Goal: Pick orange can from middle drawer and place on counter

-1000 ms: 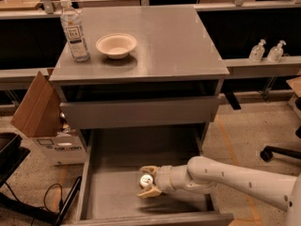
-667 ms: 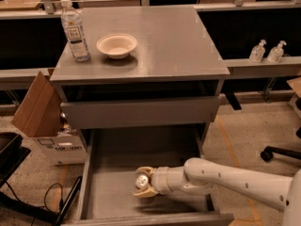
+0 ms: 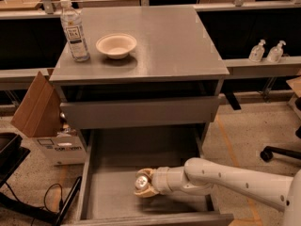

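1. Gripper (image 3: 141,184), low in the middle drawer (image 3: 141,149): tan fingers (image 3: 146,173) clasping the orange can (image 3: 140,181); white arm (image 3: 235,182).
2. Orange can: silver top; body seemingly brownish, mostly hidden.
3. Middle drawer and counter (image 3: 178,41): plain matte grey.
4. Bowl (image 3: 116,45): cream.
5. Bottle (image 3: 75,32): clear, white label.

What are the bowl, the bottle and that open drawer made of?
Bowl: matte off-white, probably paper pulp. Water bottle: see-through, so likely clear plastic. Middle drawer: thin flat grey walls, seemingly painted metal. The gripper sits inside it, shut on the orange can.
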You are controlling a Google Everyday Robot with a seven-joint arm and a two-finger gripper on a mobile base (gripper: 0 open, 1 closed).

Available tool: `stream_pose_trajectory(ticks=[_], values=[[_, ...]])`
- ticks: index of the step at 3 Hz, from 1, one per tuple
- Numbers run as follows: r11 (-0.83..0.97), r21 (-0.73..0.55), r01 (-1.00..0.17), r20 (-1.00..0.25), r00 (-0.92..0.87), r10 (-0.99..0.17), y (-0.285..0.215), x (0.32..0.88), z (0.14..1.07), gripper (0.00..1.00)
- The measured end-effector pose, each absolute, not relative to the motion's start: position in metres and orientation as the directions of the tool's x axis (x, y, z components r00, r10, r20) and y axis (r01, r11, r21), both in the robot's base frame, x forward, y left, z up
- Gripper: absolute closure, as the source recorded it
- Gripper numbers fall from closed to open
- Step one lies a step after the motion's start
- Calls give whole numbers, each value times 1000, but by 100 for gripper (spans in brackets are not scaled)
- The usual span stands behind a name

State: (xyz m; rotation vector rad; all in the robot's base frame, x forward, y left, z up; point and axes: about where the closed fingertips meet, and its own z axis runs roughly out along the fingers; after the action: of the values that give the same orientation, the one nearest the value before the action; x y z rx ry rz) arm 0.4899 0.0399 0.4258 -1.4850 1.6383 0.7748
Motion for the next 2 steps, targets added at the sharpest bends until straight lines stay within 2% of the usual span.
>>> stream_pose_trajectory(ticks=[2], values=[[132, -61, -989, -857, -16, -515, 40, 490, 426, 100]])
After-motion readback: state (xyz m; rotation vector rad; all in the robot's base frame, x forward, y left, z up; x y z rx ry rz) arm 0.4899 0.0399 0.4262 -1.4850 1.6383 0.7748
